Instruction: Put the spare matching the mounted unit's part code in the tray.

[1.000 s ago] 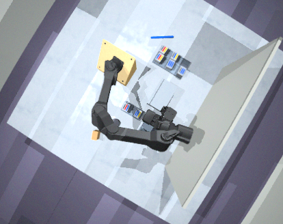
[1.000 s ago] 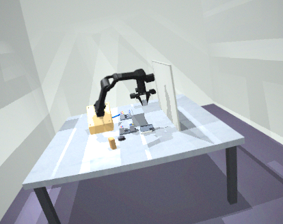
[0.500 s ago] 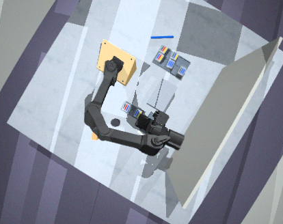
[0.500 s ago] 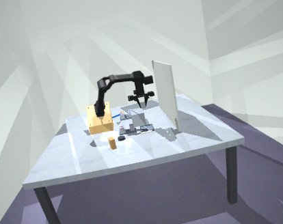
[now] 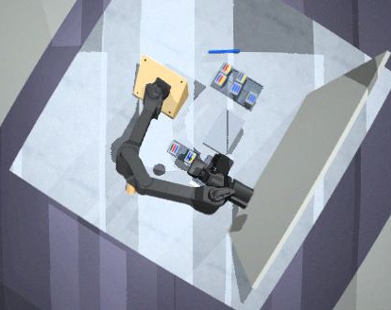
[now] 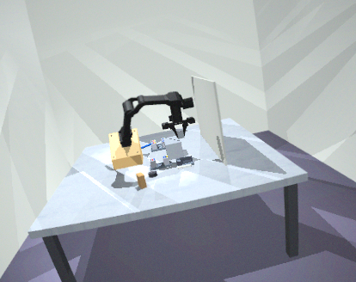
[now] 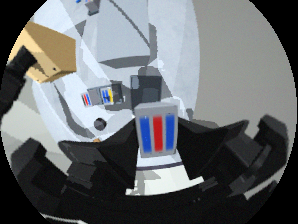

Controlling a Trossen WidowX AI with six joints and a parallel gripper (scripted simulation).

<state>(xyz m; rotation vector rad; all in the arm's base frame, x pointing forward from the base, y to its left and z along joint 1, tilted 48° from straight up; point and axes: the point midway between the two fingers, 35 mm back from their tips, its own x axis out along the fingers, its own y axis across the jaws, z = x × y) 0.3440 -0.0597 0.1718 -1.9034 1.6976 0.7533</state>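
My gripper (image 6: 181,133) (image 7: 153,117) points down and is shut on a grey unit (image 7: 158,148) with blue, red and blue stripes. It holds the unit above the table, near the dark square tray (image 7: 145,93) (image 6: 185,161). In the top view the arm hides the held unit and most of the tray. A board beside the tray bears a red-and-blue striped unit (image 5: 174,148) (image 7: 86,100) and a blue-and-yellow striped unit (image 5: 190,157) (image 7: 106,95). A dark rack (image 5: 256,88) farther back holds several striped units. No printed code is readable.
A grey upright panel (image 5: 220,131) (image 6: 175,149) stands between rack and tray. A tall pale wall (image 5: 297,165) (image 6: 211,116) stands beyond the gripper. A dark round piece (image 5: 159,169) (image 7: 100,124), a wooden block (image 5: 130,188) (image 6: 141,180) and a blue stick (image 5: 224,51) lie around.
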